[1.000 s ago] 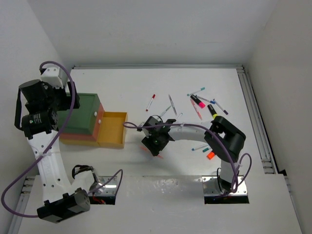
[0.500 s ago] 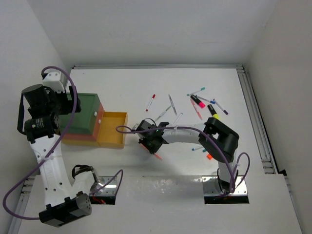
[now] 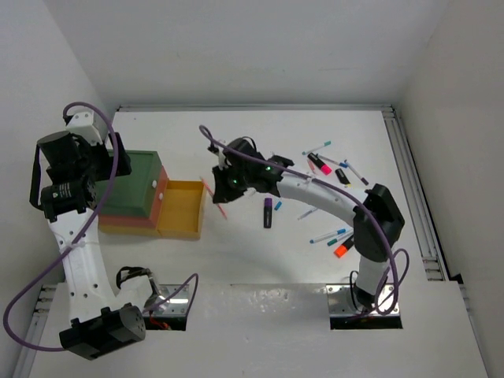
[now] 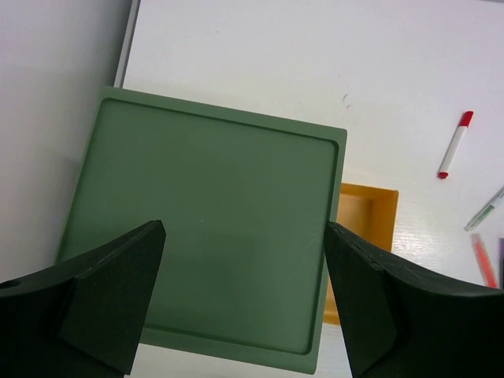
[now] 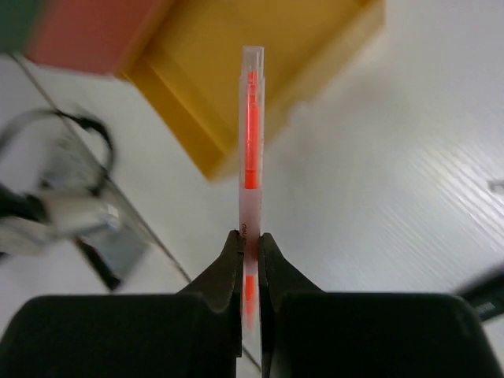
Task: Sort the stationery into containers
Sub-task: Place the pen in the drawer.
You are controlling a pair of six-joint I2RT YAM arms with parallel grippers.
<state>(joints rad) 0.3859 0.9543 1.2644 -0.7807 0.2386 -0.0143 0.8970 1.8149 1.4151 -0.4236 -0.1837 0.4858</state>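
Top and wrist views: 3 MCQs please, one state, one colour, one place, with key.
1. The left gripper above the green tray is: A open; B shut on a pen; C shut, empty.
2. Ink of the pen in the right gripper: A blue; B red-orange; C green.
3. The purple highlighter lies, relative to the yellow tray: A inside it; B on the table to its right; C on top of it.
Key: 1 A, jaws wide apart. 2 B, red-orange core shows through the clear barrel. 3 B, it rests on bare table, apart from the tray.
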